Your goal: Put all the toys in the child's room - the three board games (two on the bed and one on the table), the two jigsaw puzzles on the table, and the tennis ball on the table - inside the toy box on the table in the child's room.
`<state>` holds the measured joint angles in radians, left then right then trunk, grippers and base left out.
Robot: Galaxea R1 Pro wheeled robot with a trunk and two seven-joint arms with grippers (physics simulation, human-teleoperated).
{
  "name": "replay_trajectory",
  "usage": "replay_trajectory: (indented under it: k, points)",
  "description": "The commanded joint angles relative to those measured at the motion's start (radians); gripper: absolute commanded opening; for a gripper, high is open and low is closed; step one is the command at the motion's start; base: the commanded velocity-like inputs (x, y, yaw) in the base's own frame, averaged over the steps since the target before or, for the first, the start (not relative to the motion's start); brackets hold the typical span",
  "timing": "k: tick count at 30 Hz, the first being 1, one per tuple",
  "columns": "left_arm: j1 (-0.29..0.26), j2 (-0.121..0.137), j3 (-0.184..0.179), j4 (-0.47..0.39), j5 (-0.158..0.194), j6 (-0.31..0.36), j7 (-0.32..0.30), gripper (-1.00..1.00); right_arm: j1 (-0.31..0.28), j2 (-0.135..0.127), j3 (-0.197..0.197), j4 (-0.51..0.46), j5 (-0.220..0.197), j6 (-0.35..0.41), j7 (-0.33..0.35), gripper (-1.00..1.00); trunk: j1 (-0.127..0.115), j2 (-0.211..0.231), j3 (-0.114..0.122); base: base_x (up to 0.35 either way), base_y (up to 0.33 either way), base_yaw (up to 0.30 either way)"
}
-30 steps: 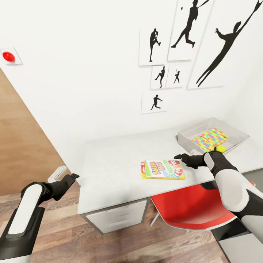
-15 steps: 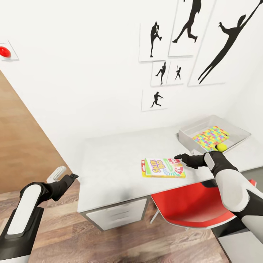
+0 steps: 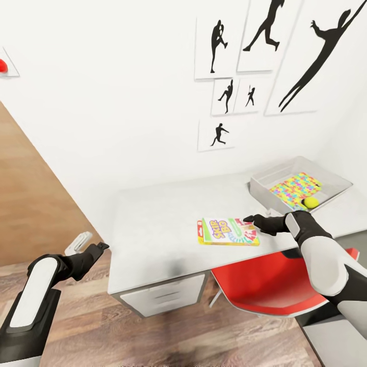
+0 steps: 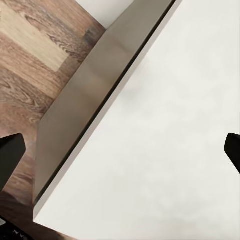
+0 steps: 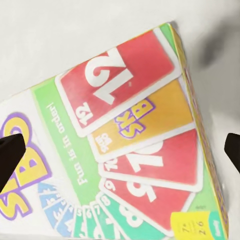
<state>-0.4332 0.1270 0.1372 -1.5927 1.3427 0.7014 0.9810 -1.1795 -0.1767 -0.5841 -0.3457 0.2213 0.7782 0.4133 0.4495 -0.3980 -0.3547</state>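
The SKIP-BO board game (image 3: 227, 231) lies flat near the front edge of the light grey table (image 3: 153, 229). My right gripper (image 3: 248, 219) hovers open at the box's right end. In the right wrist view the printed box (image 5: 125, 150) lies between the two spread fingertips (image 5: 10, 157). At the table's far right stands the toy box (image 3: 265, 179), with a multicoloured jigsaw puzzle (image 3: 293, 187) and the tennis ball (image 3: 310, 202) inside. My left gripper (image 3: 102, 247) hangs open off the table's left end, above the floor.
A red chair (image 3: 265, 285) is tucked under the table in front of me, below my right arm. White drawers (image 3: 163, 295) sit under the table's left part. The left wrist view shows the table's corner (image 4: 165, 140) and wood floor (image 4: 35, 60).
The whole picture has shifted a little, so the camera moved. Both grippers keep their places and stay open. The SKIP-BO box lies where it was.
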Motion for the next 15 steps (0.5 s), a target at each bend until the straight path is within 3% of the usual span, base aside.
replay_trajectory:
  k: [1,15]
  points:
    - [-0.001,0.0,0.001,-0.001,0.007,0.004,0.008,1.0,-0.001,0.001,-0.007,-0.001,0.011,0.004,0.007,1.0,0.001,-0.002,-0.003,0.0,0.0,0.0]
    - [-0.001,0.0,0.001,-0.001,0.007,0.004,0.008,1.0,0.0,0.004,-0.005,-0.001,0.012,0.007,0.01,1.0,0.001,-0.002,-0.026,0.0,0.0,0.0]
